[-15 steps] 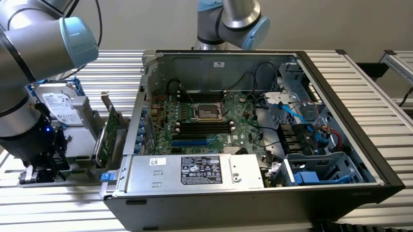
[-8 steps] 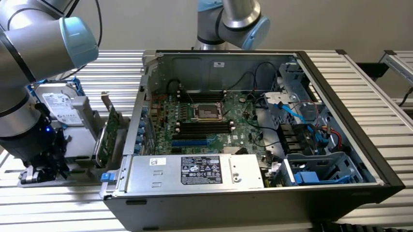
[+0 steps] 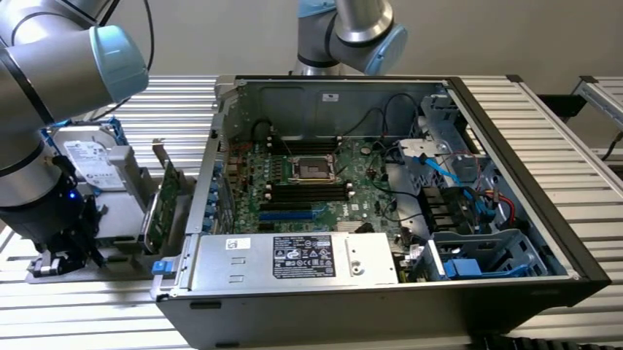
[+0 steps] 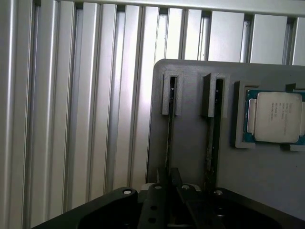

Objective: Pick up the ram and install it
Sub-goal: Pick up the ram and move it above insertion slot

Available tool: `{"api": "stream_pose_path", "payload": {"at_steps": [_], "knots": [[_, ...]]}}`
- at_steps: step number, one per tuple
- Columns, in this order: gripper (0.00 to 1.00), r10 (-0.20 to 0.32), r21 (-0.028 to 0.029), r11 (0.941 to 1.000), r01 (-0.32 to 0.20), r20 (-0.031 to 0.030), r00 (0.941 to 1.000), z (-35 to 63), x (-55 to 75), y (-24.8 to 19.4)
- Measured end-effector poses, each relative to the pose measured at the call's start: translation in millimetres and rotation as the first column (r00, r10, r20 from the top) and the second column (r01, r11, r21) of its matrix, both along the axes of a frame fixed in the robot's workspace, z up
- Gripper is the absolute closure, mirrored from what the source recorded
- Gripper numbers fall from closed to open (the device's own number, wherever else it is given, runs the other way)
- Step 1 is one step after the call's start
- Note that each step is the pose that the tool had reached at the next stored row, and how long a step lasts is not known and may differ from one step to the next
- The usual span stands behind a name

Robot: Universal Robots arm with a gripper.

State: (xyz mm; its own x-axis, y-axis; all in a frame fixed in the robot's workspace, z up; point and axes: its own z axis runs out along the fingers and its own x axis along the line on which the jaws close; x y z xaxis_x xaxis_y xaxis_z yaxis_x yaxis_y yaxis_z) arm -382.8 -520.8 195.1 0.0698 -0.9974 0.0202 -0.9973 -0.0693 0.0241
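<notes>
The ram (image 4: 170, 125) stands on edge in a slot of the grey holder (image 4: 190, 157), seen as a thin dark strip. A second stick (image 4: 213, 136) stands in the neighbouring slot. My gripper (image 4: 169, 177) is down over the first stick, its fingers (image 4: 161, 175) drawn close against both sides of it. In the exterior view my gripper (image 3: 60, 261) sits low over the holder at the exterior view's left, beside the open computer case (image 3: 545, 197). Black memory slots (image 3: 308, 191) lie on the motherboard next to the processor socket (image 3: 314, 168).
A processor chip (image 4: 275, 117) rests in a pocket of the holder. A silver hard drive (image 3: 93, 157) and a green expansion card (image 3: 165, 197) stand between my arm and the case. A second arm (image 3: 351, 29) rises behind the case. A ribbed aluminium table (image 4: 71, 119) lies underneath.
</notes>
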Motion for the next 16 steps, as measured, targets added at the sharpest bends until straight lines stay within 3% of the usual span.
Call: {"api": "stream_pose_path", "payload": {"at_steps": [16], "knots": [[0.86,-0.002,0.0006,1.0000,0.002,-0.0002,1.0000,3.8,0.1,0.0]]}}
